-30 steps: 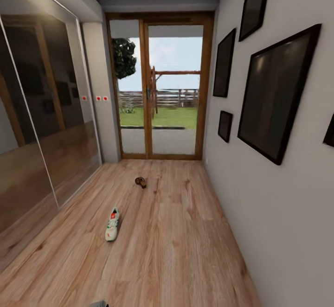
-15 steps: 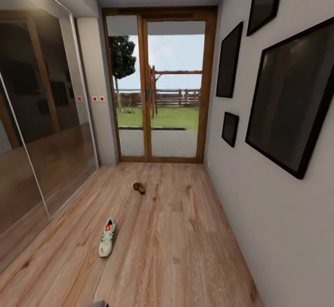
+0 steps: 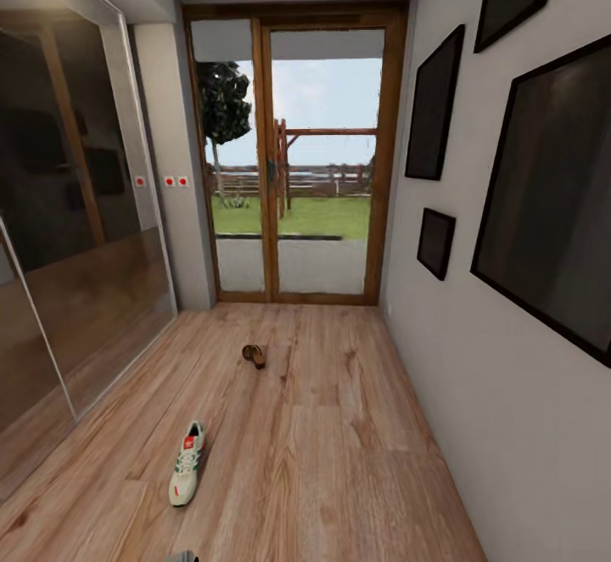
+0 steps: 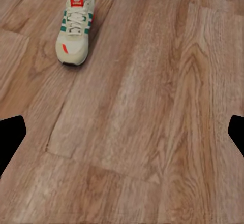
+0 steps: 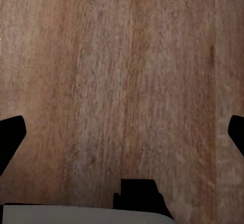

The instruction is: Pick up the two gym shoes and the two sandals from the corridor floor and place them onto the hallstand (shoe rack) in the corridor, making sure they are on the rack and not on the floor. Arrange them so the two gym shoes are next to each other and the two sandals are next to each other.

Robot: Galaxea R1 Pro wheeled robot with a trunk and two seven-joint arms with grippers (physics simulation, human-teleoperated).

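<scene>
- Both hands have dark fingertips at the edges of their own wrist views, set wide apart and holding nothing.
- Head view: one gym shoe (image 3: 186,463) lies on the corridor floor (image 3: 339,460), white with green side stripes and a red patch on the tongue and another red mark near the toe. One sandal (image 3: 254,355), small and dark brown, lies further off on the same planks, nearer the glass door (image 3: 293,163). That makes one shoe and one sandal counted, well apart from each other. A mirrored wardrobe front (image 3: 68,231) runs along one wall; four dark picture frames (image 3: 543,188) hang on the other.
- Left wrist view: the left hand (image 4: 122,132) is spread open over bare planks, one fingertip (image 4: 10,137) at either edge of the picture. The gym shoe (image 4: 75,27) lies ahead of the hand and off towards one finger's side, not touching it. Its laces, green stripes, red tongue patch and orange-red streak by the sole are plain to see.
- Right wrist view: the right hand (image 5: 122,132) is likewise open, fingertips (image 5: 11,140) far apart over wood-grain floor, gripping nothing. A dark block and a pale grey edge (image 5: 81,215) of the robot sit at the near side of the picture.
</scene>
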